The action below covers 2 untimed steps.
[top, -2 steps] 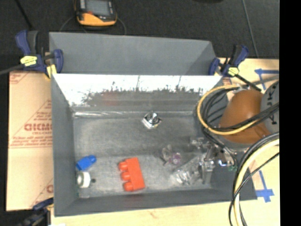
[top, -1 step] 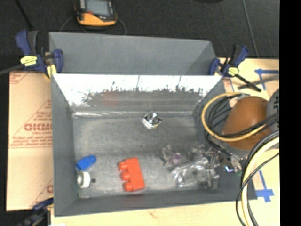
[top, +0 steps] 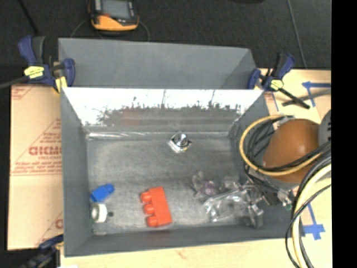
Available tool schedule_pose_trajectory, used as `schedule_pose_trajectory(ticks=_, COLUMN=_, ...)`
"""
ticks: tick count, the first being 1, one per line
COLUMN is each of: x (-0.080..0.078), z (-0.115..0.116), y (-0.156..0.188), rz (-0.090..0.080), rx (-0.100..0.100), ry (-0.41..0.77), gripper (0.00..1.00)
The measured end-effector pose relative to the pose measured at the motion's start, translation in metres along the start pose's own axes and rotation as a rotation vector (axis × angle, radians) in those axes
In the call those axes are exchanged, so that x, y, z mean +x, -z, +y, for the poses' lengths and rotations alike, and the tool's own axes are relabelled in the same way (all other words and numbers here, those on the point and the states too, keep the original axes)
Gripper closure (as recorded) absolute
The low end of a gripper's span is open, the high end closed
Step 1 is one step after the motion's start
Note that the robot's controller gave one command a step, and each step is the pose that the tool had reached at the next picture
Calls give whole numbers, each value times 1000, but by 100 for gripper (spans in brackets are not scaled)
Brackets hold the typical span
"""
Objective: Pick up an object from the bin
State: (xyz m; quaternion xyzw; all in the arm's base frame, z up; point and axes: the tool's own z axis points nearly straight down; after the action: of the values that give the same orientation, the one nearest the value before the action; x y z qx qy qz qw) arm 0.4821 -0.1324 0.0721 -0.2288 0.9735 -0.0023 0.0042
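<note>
My gripper (top: 254, 208) is low in the bin's front right corner, below the arm's wrist. Right beside it, to its left, lies a crumpled clear plastic thing (top: 223, 202) with a purplish part (top: 204, 186). Whether the gripper touches it I cannot tell. An orange-red block with rounded lobes (top: 155, 207) lies on the bin floor farther left, near the front wall.
A small shiny metal knob (top: 179, 143) sits at the middle of the bin, towards the back. In the front left corner lie a blue piece (top: 102, 193) and a small white round piece (top: 99, 213). The arm's orange cover and cables overhang the right wall.
</note>
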Motion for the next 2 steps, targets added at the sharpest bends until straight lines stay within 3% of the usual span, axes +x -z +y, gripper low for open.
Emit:
schedule_pose_trajectory(ticks=1, x=0, z=0, y=0, rz=0, rx=0, ry=1, gripper=100)
schedule_pose_trajectory(ticks=2, x=1, z=5, y=97, rz=1, rx=-1, ry=24, gripper=100)
